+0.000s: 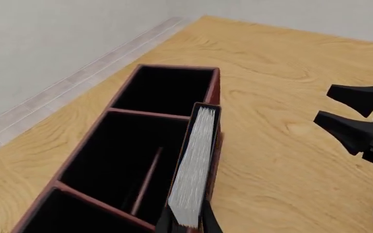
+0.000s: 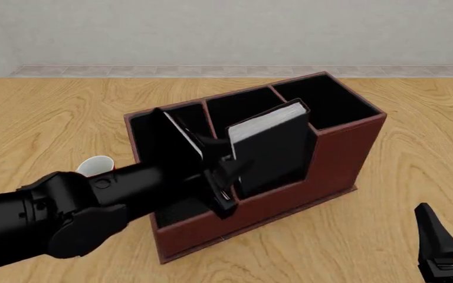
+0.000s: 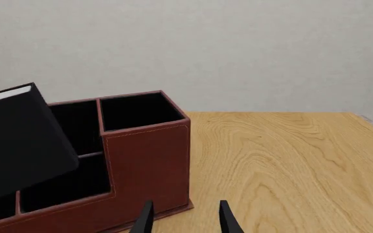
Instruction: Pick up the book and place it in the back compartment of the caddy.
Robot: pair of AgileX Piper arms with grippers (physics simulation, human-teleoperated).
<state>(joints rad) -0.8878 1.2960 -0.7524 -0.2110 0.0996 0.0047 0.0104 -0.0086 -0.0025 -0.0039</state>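
Note:
My left gripper (image 2: 225, 177) is shut on the black book (image 2: 278, 147) and holds it tilted above the reddish-brown caddy (image 2: 329, 159). In the left wrist view the book's white page edges (image 1: 194, 165) run along the caddy's side wall, beside the cell with the thin divider (image 1: 109, 165). In the right wrist view the book (image 3: 18, 141) hangs over the caddy's low wall (image 3: 63, 204), its lower corner about level with it. My right gripper (image 3: 183, 221) is open and empty, low at the near right (image 2: 439, 247), apart from the caddy.
A red-and-white mug (image 2: 94, 165) stands left of the caddy, mostly hidden behind my left arm (image 2: 92, 206). The tall square cell (image 3: 138, 111) is at the caddy's right end. A wall with a skirting board (image 2: 210, 71) lies beyond the table.

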